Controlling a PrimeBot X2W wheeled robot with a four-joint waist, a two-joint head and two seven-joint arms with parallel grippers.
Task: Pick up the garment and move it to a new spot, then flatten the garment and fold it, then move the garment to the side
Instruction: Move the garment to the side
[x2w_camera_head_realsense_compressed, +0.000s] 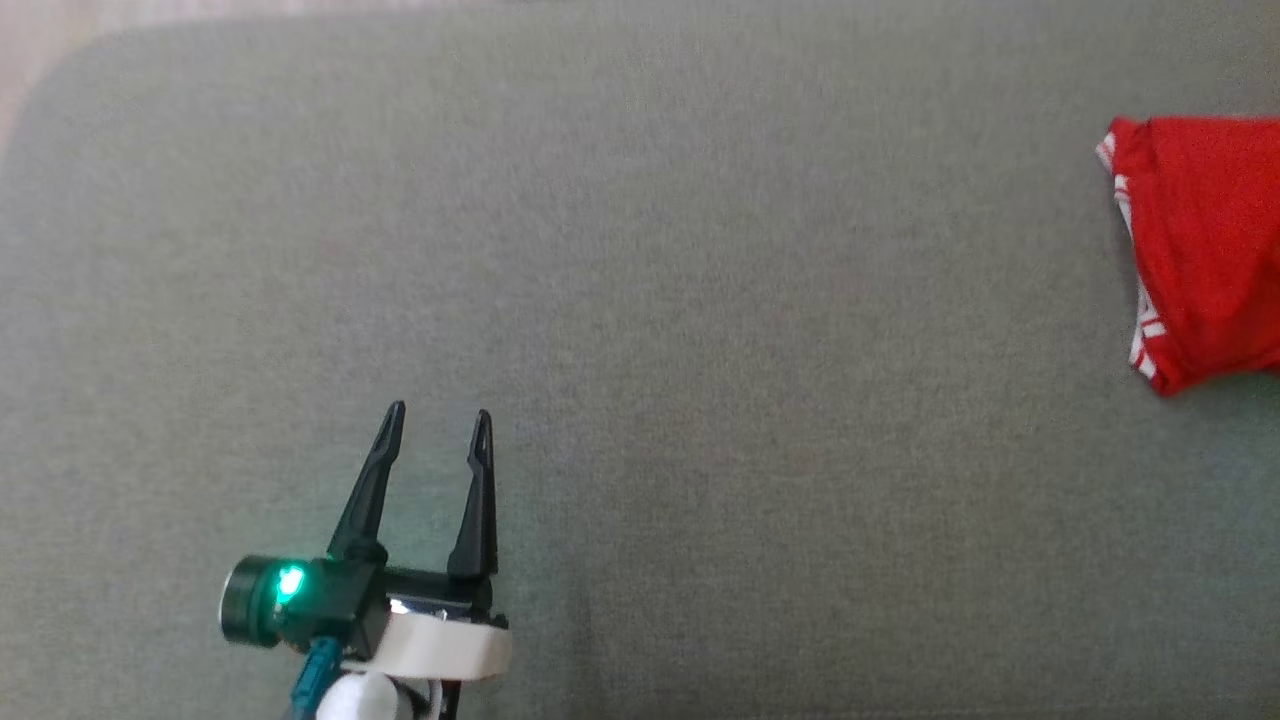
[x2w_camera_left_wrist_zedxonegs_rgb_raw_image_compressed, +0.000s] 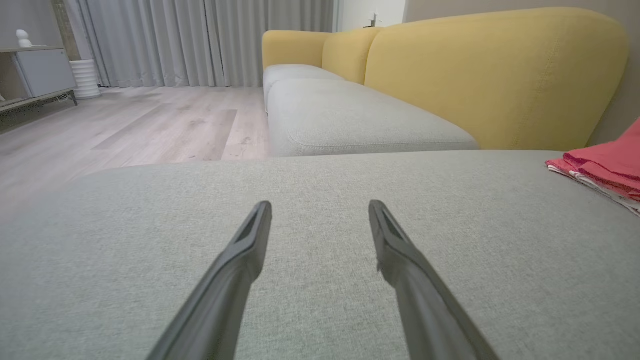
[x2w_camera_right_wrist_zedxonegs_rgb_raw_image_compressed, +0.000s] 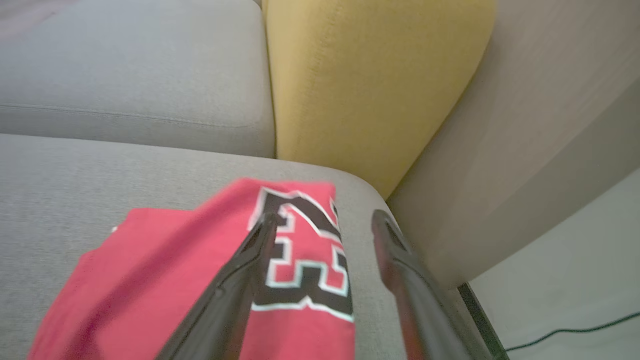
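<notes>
Your left tool (x2w_camera_head_realsense_compressed: 440, 422) is hanging with fingers spread over the bare grey cushion (x2w_camera_head_realsense_compressed: 700, 300), gripping nothing. Your right tool (x2w_camera_right_wrist_zedxonegs_rgb_raw_image_compressed: 322, 220) is also gaping apart, above the red garment (x2w_camera_right_wrist_zedxonegs_rgb_raw_image_compressed: 150, 280), which is lying at the cushion's right corner beside the yellow backrest (x2w_camera_right_wrist_zedxonegs_rgb_raw_image_compressed: 370, 85).

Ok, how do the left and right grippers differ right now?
The left gripper is over bare grey cushion, the right gripper over the red jersey, at its number. The left gripper faces along the sofa seats; the right gripper faces the cushion's corner by the yellow backrest. Both are open and empty.
</notes>
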